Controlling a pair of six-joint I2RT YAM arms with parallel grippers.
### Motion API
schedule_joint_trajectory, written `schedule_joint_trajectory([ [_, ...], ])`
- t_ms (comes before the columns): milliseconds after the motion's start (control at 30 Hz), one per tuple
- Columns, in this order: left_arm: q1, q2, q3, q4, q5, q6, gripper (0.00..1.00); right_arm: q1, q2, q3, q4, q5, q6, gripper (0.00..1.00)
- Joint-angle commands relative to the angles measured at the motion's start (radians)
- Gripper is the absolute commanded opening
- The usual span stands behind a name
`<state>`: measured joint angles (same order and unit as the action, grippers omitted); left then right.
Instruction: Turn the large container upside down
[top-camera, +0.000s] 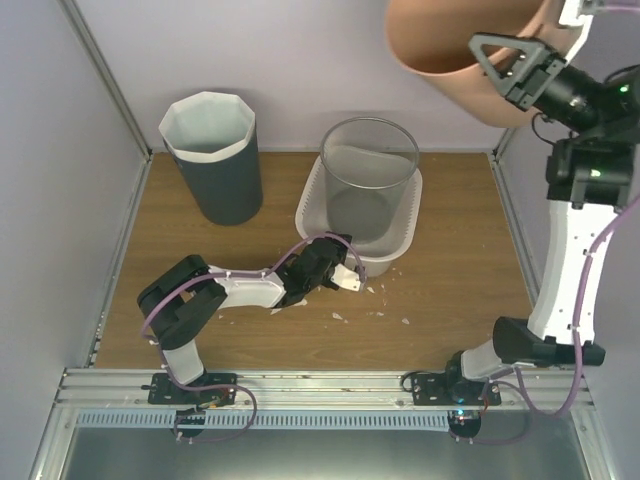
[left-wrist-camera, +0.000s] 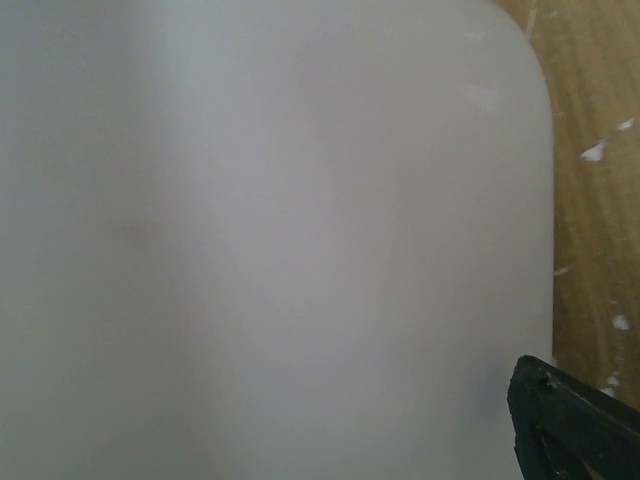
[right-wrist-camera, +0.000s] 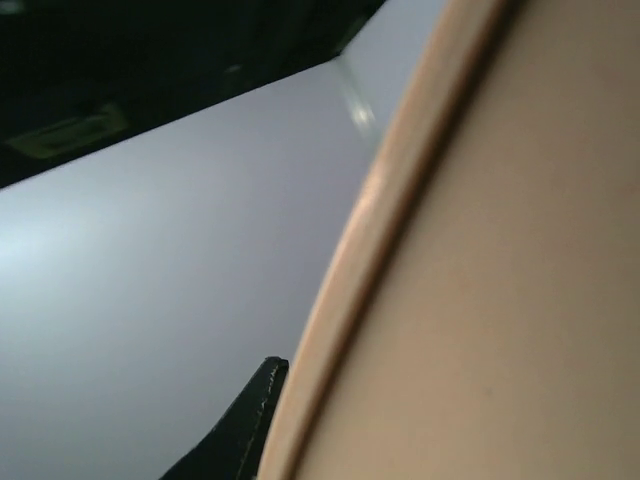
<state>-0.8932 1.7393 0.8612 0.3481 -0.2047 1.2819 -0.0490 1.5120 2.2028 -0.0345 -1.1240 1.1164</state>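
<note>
A large peach container (top-camera: 450, 50) hangs high at the back right, tilted, and fills the right of the right wrist view (right-wrist-camera: 500, 300). My right gripper (top-camera: 520, 68) is shut on its rim; one black finger (right-wrist-camera: 240, 440) lies against the rim's outer side and the other is hidden. My left gripper (top-camera: 335, 270) is held low over the table against the front left wall of a white basin (top-camera: 405, 240). That wall fills the left wrist view (left-wrist-camera: 280, 240). One black fingertip (left-wrist-camera: 570, 420) shows at the far right, so the jaws stand wide; the other is hidden.
A clear round tub (top-camera: 370, 180) stands inside the white basin. A dark grey bin with a white liner (top-camera: 212, 155) stands at the back left. White scraps (top-camera: 375, 312) lie on the wooden table in front of the basin. Walls close both sides.
</note>
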Motion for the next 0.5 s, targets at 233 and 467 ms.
schedule_joint_trajectory([
  [233, 0.036, -0.038, 0.046, 0.111, -0.046, -0.048, 0.99, -0.14, -0.102, -0.101, -0.675, 0.601, -0.831, 0.01],
  [467, 0.04, -0.034, 0.033, 0.113, -0.065, -0.047, 0.99, -0.13, -0.103, -0.224, -0.839, 0.974, -0.975, 0.01],
])
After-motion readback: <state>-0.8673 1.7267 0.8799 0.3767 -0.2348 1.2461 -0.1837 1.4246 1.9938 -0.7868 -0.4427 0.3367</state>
